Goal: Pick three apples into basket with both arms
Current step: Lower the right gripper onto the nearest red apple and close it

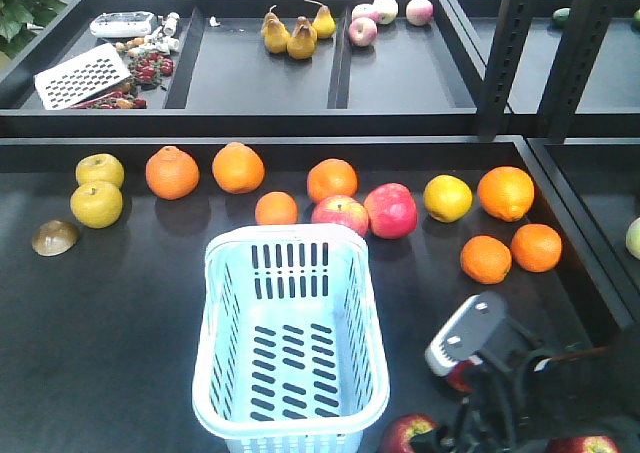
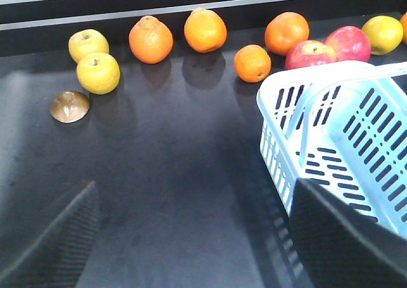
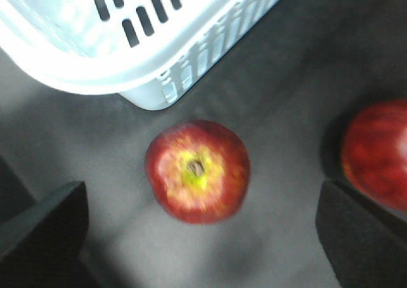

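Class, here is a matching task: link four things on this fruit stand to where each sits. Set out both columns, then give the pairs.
Column one:
1. basket
2. dark-red apple
3. pears
4. brown rounded object

Column two:
A. in the back shelf
B. left end of the table
C. middle of the table, empty
D. just off the basket's corner

Pairs: 1-C, 2-D, 3-A, 4-B.

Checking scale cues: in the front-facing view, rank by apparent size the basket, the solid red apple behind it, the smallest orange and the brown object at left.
1. basket
2. solid red apple
3. smallest orange and brown object: look about alike, so tied.
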You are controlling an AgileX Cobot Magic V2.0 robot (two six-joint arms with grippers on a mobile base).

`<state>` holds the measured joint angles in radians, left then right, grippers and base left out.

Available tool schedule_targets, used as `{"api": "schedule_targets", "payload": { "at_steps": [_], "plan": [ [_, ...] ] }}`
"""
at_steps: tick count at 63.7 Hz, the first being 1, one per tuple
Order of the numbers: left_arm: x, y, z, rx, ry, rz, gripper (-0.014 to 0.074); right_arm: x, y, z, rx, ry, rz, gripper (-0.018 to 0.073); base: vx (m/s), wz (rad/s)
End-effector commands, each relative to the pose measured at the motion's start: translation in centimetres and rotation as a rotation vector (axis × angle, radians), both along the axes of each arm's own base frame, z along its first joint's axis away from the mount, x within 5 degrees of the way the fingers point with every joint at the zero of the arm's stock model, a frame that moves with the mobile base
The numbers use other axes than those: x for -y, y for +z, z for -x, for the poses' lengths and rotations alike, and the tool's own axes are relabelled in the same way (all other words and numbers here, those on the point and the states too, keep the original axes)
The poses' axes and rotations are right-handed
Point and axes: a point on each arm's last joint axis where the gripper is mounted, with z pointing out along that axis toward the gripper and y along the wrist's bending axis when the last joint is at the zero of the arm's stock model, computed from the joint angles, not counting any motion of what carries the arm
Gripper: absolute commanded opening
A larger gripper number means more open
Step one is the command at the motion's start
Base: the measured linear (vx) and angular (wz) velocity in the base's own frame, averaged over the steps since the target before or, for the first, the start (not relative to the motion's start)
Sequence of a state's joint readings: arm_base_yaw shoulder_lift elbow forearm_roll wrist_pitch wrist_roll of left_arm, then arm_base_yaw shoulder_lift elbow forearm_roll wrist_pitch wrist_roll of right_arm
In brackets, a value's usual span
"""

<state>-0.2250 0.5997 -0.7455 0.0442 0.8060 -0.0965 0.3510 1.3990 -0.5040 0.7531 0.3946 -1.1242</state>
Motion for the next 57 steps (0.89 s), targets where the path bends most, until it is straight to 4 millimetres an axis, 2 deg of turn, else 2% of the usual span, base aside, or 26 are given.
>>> {"api": "schedule_targets", "payload": {
  "at_steps": [1, 16, 31, 45, 57],
  "plan": [
    [0.0, 1.3, -0.2, 0.083, 0.004, 0.023, 0.059, -0.9, -0.2, -1.2, 0.056, -0.029, 0.011, 0.0705, 0.0, 0.0],
    [0.0, 1.3, -0.2, 0.083, 0.004, 0.023, 0.059, -1.2, -3.8, -1.9, -0.038, -0.082, 0.072, 0.0699, 0.0, 0.0],
    [0.0, 1.3, -0.2, 0.083, 0.004, 0.023, 0.059, -1.1, -6.2, -2.4, -0.106, -0.169, 0.094, 0.0688, 0.0, 0.0],
    [0.0, 1.3, -0.2, 0.083, 0.004, 0.023, 0.059, -1.1, -7.1, -2.5, -0.126, -0.199, 0.103, 0.0683, 0.0, 0.0],
    [0.0, 1.3, -0.2, 0.083, 0.004, 0.023, 0.059, -1.7, -6.6, -3.1, -0.133, -0.187, 0.072, 0.0675, 0.0, 0.0]
  ]
}}
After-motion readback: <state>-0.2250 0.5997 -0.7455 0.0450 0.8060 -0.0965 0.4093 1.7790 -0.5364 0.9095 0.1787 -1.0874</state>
